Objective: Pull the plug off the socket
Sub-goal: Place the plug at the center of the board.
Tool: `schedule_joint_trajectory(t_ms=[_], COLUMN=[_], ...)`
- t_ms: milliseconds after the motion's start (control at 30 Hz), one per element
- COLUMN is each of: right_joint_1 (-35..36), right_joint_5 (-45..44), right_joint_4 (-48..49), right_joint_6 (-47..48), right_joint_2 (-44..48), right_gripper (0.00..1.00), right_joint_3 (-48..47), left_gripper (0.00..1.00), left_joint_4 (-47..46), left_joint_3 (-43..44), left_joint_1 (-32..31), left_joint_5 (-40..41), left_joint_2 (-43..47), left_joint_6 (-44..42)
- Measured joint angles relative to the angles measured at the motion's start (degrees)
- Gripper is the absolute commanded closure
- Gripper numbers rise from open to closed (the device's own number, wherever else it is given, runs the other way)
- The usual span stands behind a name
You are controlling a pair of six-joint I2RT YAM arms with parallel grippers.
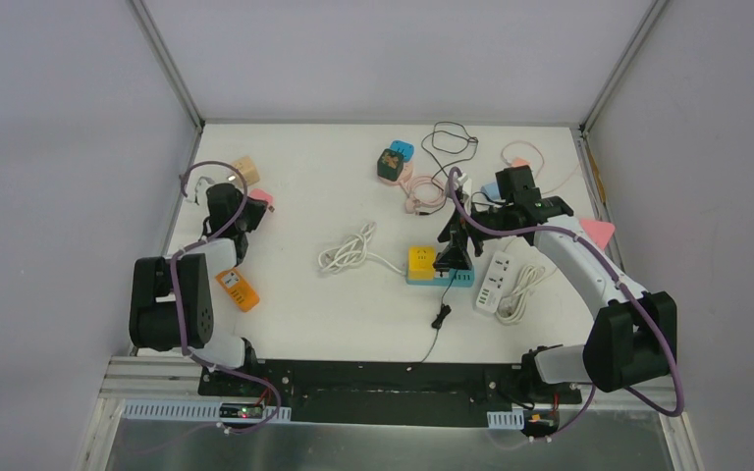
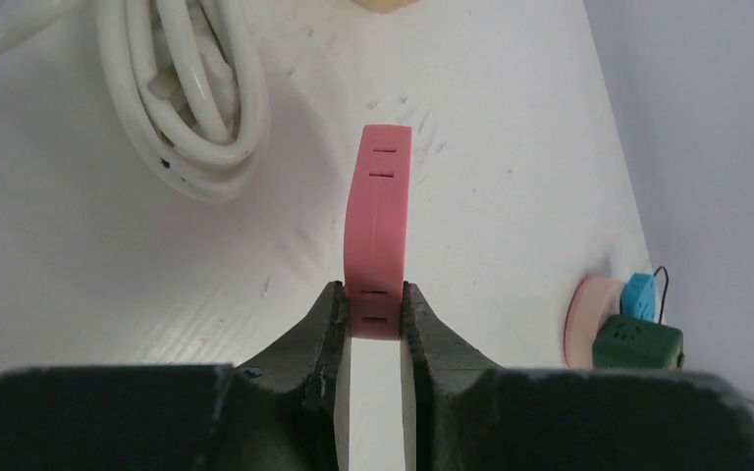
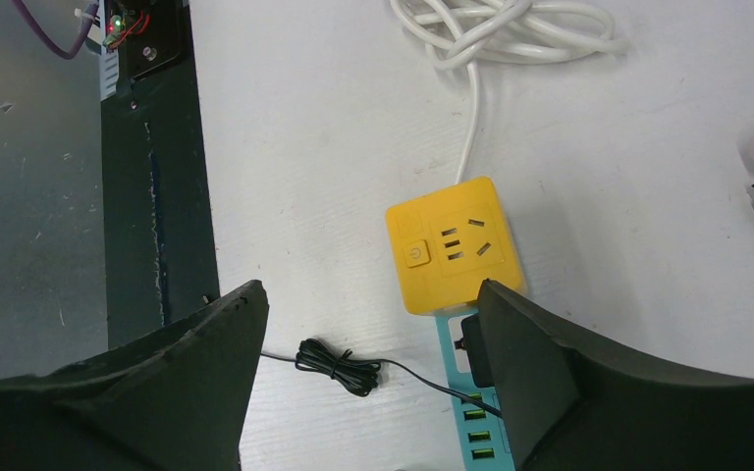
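right wrist view: the right end effector (image 3: 368, 294), jaws wide apart, hangs above the black plug (image 3: 476, 348) in the teal socket strip (image 3: 449, 358), beside one finger; in the top external view, the far-off left end effector (image 2: 373, 299) clamps a pink block (image 2: 381, 211).

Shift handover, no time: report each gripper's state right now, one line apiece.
Left gripper: shut on the pink socket block.
Right gripper: open, holding nothing, above the yellow socket and black plug.
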State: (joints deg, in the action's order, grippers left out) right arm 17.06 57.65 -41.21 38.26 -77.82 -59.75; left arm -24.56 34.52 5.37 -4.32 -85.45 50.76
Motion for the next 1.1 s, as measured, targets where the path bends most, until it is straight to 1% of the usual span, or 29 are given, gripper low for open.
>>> schedule_joint_trajectory(t_ms=[100,200,333,500,633,700,767,833,900,933,1033,1100], right_joint_1=[0.0,0.0,0.0,0.0,0.0,0.0,0.0,0.0,0.0,0.0,0.0,0.0], right_joint_5=[0.0,0.0,0.0,0.0,0.0,0.0,0.0,0.0,0.0,0.0,0.0,0.0], right_joint_4=[-0.07,-0.24,-0.61,-0.9,-1.07,-1.09,-1.09,-1.09,-1.11,-1.11,-1.14,-1.16], right_joint_6=[0.15,0.24,0.42,0.61,0.7,0.79,0.83,0.85,0.85,0.85,0.85,0.85], right_joint_2=[0.0,0.0,0.0,0.0,-0.02,-0.02,-0.02,-0.02,-0.02,-0.02,-0.02,-0.02], right_gripper=[0.18,0.18,0.18,0.18,0.18,0.18,0.18,0.18,0.18,0.18,0.18,0.18], right_joint_3=[0.0,0.0,0.0,0.0,0.02,0.0,0.0,0.0,0.0,0.0,0.0,0.0], left_gripper=[1.0,0.97,0.85,0.84,0.82,0.76,0.61,0.5,0.45,0.35,0.28,0.26], left_joint_4=[1.66,3.17,4.55,5.81,6.14,6.16,6.21,6.71,7.26,7.61,8.79,9.64], left_joint_3=[1.64,2.99,4.57,7.48,8.17,8.2,8.22,8.55,9.4,10.01,10.99,11.1], left_joint_1=[0.35,0.46,1.2,2.54,3.02,3.02,3.02,3.02,3.02,3.04,3.34,3.37], left_joint_5=[1.46,2.91,2.99,2.54,2.27,2.27,2.25,2.12,1.22,0.83,-0.42,-0.52], left_joint_2=[-1.05,-2.62,-5.31,-8.5,-9.16,-9.16,-9.16,-9.35,-10.23,-10.8,-11.5,-11.39], left_joint_6=[0.83,1.36,2.34,3.52,4.15,4.17,4.17,4.09,4.13,4.17,4.24,4.31])
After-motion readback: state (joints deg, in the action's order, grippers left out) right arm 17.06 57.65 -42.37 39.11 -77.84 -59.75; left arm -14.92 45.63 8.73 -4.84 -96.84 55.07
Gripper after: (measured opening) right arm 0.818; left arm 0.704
